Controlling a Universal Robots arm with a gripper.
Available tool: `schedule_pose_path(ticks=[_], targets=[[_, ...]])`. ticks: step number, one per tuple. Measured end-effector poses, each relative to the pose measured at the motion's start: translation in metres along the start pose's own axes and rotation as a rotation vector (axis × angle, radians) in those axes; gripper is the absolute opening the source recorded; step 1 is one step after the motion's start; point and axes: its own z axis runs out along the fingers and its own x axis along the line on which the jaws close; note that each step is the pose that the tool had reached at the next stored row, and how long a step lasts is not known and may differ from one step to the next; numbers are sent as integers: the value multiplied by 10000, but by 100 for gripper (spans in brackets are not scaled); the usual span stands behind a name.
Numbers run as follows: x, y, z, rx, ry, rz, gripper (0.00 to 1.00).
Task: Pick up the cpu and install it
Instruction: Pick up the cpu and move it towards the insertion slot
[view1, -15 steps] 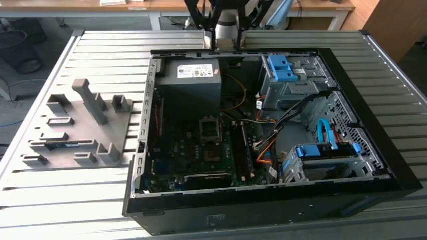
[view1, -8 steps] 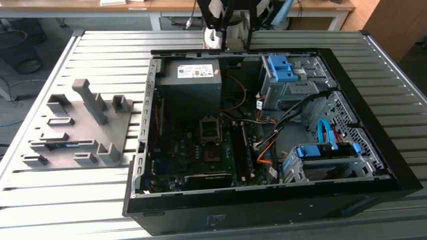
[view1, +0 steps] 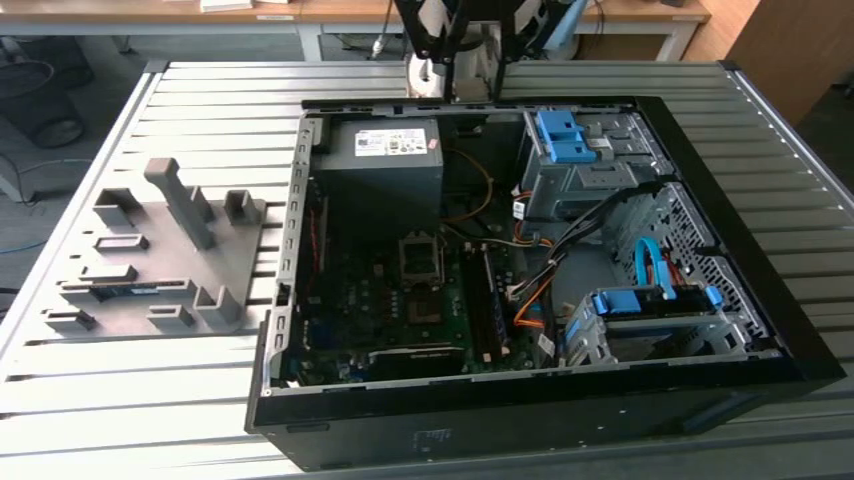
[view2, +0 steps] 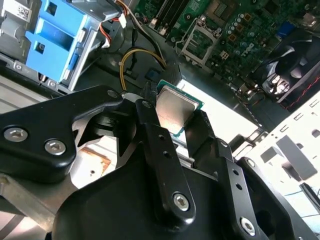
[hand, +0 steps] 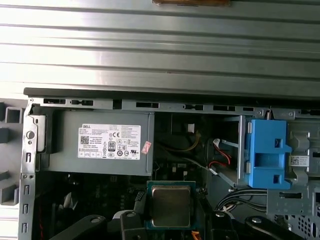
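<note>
The exterior view takes in the whole open computer case (view1: 534, 405) and the grey block tray (view1: 160, 292) at its left, with the gripper (view1: 454, 72) over the far edge. In the second wrist view the jaws are clamped on the cpu (view2: 176, 107), which is square, silver-topped and green-rimmed and is held above the case.

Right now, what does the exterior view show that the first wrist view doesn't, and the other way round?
The exterior view adds the socket on the board and the near blue bracket. The first wrist view adds a close look at the cpu, clamped in the gripper. Both share the power supply and the far blue bracket.
</note>
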Motion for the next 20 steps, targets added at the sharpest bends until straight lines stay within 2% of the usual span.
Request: schedule_pose_path(ticks=[7,12,20], targets=[[3,-86,57,-2,-1,0,47],[5,-125,127,-1,2,1,47],[6,-169,194,0,2,1,47]])
